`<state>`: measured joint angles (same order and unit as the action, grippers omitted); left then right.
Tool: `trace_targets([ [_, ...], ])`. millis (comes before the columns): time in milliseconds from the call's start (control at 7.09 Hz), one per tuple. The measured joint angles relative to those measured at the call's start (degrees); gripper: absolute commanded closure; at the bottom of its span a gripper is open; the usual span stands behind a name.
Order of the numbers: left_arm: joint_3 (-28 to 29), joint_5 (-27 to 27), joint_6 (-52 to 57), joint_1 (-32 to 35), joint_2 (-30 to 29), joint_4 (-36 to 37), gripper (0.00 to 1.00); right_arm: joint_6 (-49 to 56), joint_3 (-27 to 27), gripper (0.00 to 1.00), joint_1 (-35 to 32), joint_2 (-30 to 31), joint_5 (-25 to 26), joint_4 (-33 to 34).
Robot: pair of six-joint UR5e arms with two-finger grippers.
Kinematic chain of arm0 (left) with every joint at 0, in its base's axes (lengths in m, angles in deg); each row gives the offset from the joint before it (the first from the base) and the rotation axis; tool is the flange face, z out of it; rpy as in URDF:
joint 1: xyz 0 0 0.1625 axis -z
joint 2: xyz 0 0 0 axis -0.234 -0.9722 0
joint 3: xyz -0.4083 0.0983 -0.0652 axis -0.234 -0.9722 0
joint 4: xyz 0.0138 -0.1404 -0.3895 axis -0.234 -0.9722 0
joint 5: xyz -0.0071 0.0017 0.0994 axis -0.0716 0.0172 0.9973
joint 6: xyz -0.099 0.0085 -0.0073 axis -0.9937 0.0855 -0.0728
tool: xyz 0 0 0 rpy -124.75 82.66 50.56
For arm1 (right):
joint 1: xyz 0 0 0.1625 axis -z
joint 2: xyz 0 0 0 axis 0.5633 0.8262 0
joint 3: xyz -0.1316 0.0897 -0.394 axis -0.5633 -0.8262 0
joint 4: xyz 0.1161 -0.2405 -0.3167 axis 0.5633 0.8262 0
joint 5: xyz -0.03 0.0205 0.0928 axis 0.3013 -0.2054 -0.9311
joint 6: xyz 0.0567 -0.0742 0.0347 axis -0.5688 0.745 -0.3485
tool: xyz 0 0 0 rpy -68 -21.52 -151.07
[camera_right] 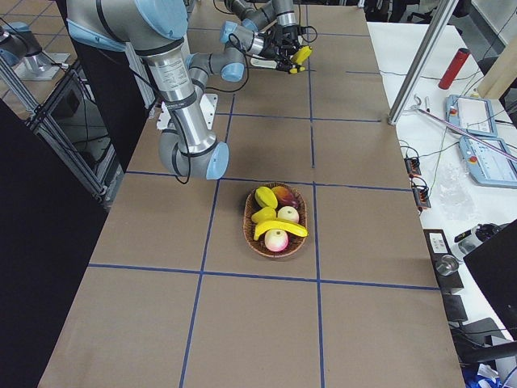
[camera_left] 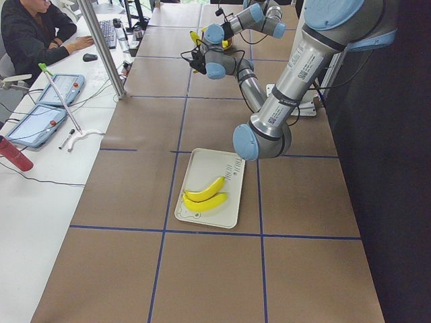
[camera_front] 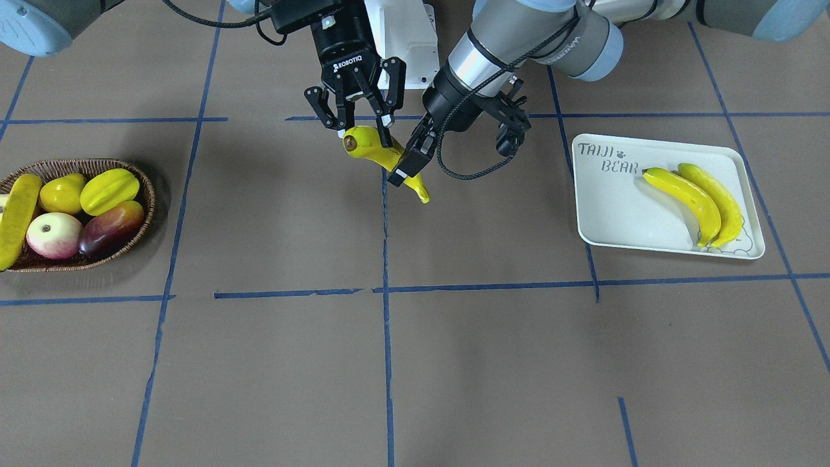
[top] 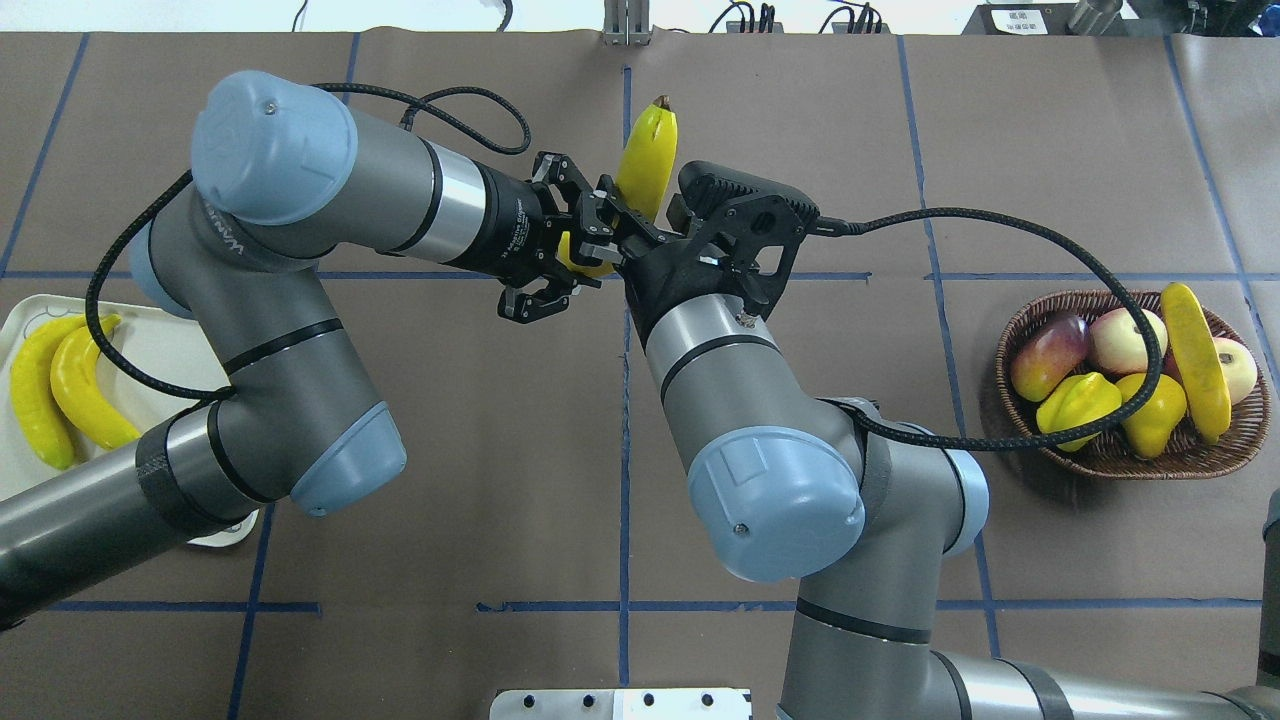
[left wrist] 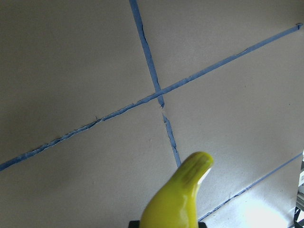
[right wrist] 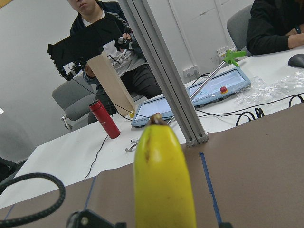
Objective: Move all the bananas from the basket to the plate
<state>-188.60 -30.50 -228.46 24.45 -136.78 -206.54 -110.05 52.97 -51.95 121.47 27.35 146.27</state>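
Note:
One banana [camera_front: 373,150] hangs in mid-air over the middle of the table. My right gripper [camera_front: 365,130] is tilted and is opening around its thick end. My left gripper [camera_front: 459,152] is shut on the same banana's other half. In the right wrist view the banana [right wrist: 164,180] juts straight out, and its tip [left wrist: 183,190] shows in the left wrist view. Two bananas [camera_front: 703,201] lie side by side on the plate [camera_front: 616,214]. Another banana [camera_front: 16,220] lies across the basket [camera_front: 78,163].
The basket also holds a starfruit [camera_front: 110,190], a round yellow fruit [camera_front: 63,193], an apple [camera_front: 53,235] and a mango [camera_front: 111,227]. Blue tape lines grid the brown table. A person [camera_left: 34,33] sits at the side desk.

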Motion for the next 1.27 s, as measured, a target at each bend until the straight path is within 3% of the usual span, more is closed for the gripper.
trace_targets([
  [282, -0.13, -0.84, 3.20, 0.81, 0.92, -0.05, 1.00, 0.76, 3.32, 0.00, -0.21, 1.33, -2.53, 0.09],
  [846, -1.19, -9.35, 27.49, 6.42, 10.45, -0.26, 1.00, 1.77, 8.44, 0.00, -1.89, 4.76, -7.83, 0.15],
  [1270, -4.73, -12.49, 56.37, 11.38, 24.52, -0.25, 1.00, 3.38, 8.61, 0.00, -11.67, 8.22, -24.75, 0.65],
])
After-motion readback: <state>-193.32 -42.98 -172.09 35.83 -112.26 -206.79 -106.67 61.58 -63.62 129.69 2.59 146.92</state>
